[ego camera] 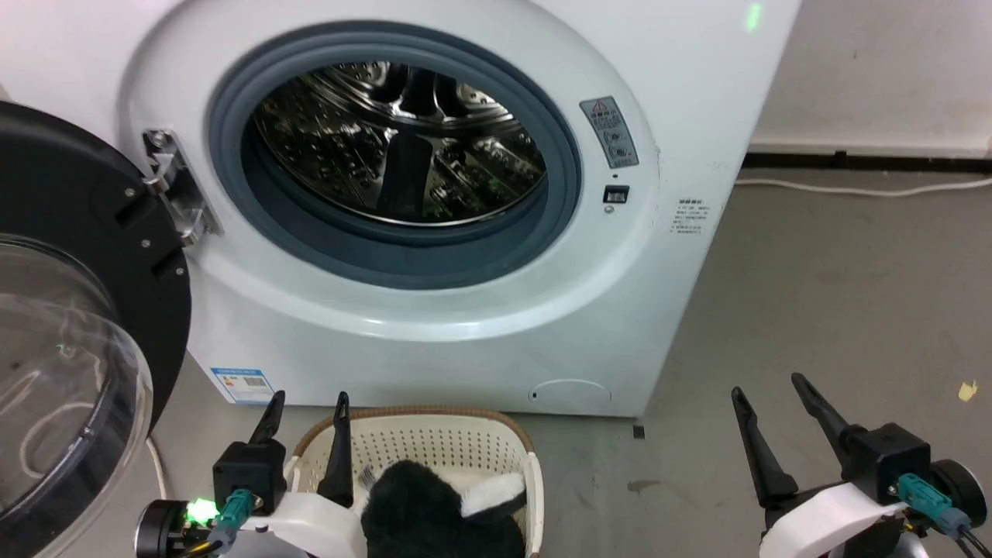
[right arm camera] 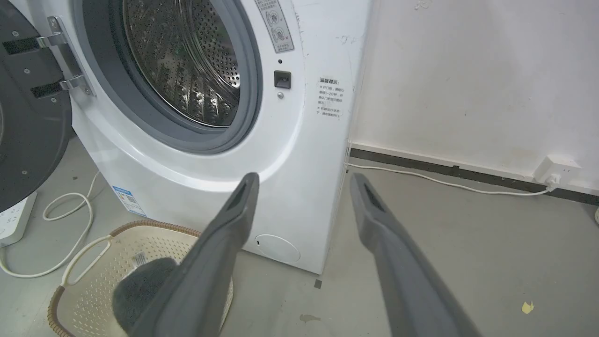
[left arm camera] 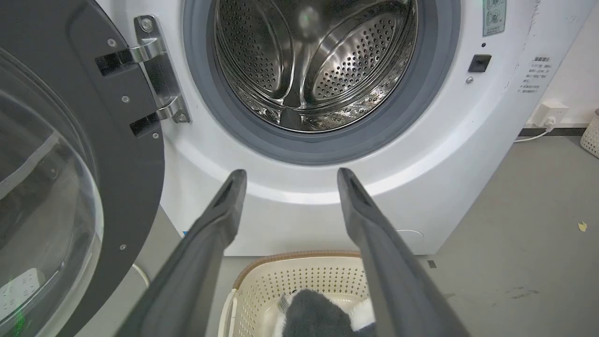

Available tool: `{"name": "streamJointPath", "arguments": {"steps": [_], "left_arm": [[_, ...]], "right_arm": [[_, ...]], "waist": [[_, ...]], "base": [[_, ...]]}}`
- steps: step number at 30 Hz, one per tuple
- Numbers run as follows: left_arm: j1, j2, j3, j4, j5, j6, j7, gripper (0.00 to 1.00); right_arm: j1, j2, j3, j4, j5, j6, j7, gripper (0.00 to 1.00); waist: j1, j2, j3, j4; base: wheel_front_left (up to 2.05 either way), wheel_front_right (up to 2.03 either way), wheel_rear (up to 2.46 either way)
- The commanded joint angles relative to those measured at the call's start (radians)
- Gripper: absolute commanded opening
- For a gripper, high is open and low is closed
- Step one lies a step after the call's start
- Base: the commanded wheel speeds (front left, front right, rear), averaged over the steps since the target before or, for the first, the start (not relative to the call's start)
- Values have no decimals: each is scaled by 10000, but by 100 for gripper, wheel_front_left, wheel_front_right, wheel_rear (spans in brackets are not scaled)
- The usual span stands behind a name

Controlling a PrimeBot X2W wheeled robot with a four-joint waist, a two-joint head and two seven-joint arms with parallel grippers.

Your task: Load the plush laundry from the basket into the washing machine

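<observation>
The white washing machine stands in front of me with its black-framed clear door swung open to the left and the steel drum bare inside. On the floor below it sits the cream basket holding the black and white plush laundry. My left gripper is open, just above the basket's left rim, with nothing between its fingers. My right gripper is open over the floor to the right of the basket. The left wrist view looks over the basket and the plush laundry at the drum.
Grey concrete floor stretches to the right of the washing machine. A white cable runs along the wall to a socket. Another white cord and a power strip lie left of the basket. A yellow scrap lies on the floor.
</observation>
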Motion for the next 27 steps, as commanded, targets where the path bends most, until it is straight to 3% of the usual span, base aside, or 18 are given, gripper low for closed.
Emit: {"name": "streamJointPath", "arguments": {"steps": [1, 12, 27], "left_arm": [[-198, 0, -93, 143, -52, 67, -139, 100], [-706, 88, -226, 1096, -138, 26, -311, 100], [-1655, 481, -451, 2954, -443, -164, 217, 100]], "right_arm": [[-167, 3, -38, -96, 123, -2, -131, 100], [-455, 4, -49, -210, 382, -2, -339, 100], [-844, 6, 224, -184, 949, -3, -650, 100]], "waist": [[0, 0, 200, -67], [0, 0, 973, -383], [0, 0, 2085, -1020]], "base": [[0, 0, 0], [0, 0, 0], [0, 0, 0]]}}
